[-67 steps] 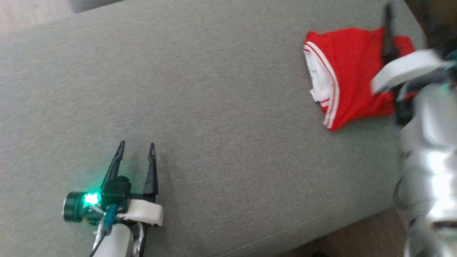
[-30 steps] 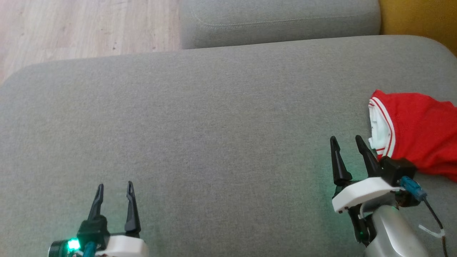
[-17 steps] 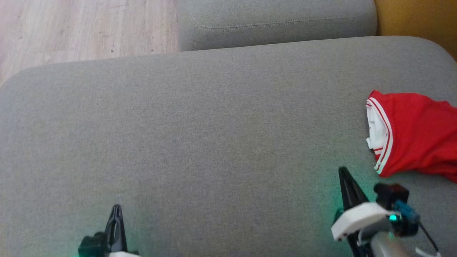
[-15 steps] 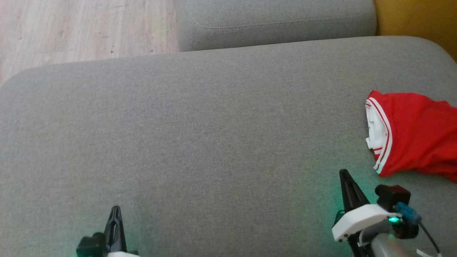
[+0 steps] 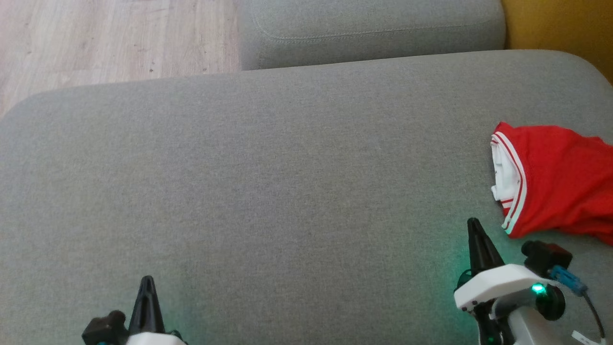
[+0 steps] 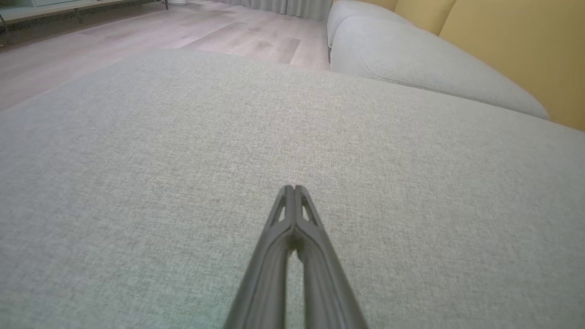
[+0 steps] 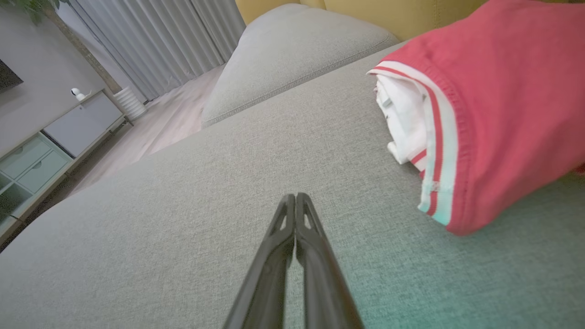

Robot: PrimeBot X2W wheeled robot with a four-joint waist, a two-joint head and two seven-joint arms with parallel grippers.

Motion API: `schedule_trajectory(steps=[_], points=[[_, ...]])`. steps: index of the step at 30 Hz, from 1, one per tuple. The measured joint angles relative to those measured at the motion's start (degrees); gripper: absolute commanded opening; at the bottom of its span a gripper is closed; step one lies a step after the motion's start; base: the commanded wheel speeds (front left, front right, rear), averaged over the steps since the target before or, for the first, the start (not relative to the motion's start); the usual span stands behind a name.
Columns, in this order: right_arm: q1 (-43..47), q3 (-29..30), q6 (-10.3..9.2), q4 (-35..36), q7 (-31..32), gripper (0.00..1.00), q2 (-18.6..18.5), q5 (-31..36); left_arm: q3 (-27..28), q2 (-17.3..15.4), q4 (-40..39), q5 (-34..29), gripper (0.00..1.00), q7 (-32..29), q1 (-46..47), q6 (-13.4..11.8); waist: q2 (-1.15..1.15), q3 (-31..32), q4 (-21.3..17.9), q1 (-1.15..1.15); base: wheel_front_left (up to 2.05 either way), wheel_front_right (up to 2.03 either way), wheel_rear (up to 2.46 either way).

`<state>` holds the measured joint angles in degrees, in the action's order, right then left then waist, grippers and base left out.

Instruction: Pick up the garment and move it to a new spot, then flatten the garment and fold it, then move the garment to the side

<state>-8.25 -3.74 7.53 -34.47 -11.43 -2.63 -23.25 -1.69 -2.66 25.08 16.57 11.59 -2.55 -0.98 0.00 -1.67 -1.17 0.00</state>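
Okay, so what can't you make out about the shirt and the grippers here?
- Garment: cut off by the right edge in head and right wrist views.
- Garment's underside: hidden against the sofa cushion.
- Left gripper: head view's bottom edge cuts its body.
- White object on the cabinet: right wrist view, too small.

There is one garment [image 5: 560,187], red, with one white sleeve [image 5: 505,177] showing at its edge. There are two grippers, one left gripper [image 5: 146,287] and one right gripper [image 5: 475,230], and each has two dark fingers [image 6: 269,260]; one green light [image 5: 537,288] glows on the right one's mount. Grey cushions number three: one wide cushion [image 5: 287,167] and two more beyond it. There is one yellow backrest [image 5: 555,24] and one wooden floor [image 5: 96,38]. The right wrist view adds one low cabinet [image 7: 68,132], one small white device [image 7: 78,94] on it, one ribbed white cylinder [image 7: 129,103] and one run of grey curtains [image 7: 151,41]
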Motion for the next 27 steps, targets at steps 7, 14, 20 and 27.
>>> schedule_trajectory(steps=[7,14,20,27], points=[[0.02,0.62,0.0,1.21,0.96,0.0,0.01,-4.41,0.21,0.0,-0.58,4.8,0.0,-1.02,0.06,0.55,0.0,0.1,0.07,0.0,0.0,0.0,0.0],[0.05,1.35,0.0,2.43,2.18,0.0,0.01,-8.81,0.82,0.01,-1.33,9.76,0.0,-2.27,0.62,1.04,0.0,0.19,0.15,0.0,0.0,0.0,0.0],[0.12,2.2,0.0,3.46,3.41,0.0,0.01,-13.21,1.43,0.02,-1.79,14.57,0.0,-3.52,1.15,1.56,0.0,0.29,0.23,0.0,0.0,0.0,0.0],[0.65,2.66,0.0,4.45,4.44,0.0,0.01,-17.01,1.64,0.02,-2.26,18.68,0.0,-4.46,1.19,2.11,0.0,0.37,0.29,0.0,0.0,0.0,0.0]])
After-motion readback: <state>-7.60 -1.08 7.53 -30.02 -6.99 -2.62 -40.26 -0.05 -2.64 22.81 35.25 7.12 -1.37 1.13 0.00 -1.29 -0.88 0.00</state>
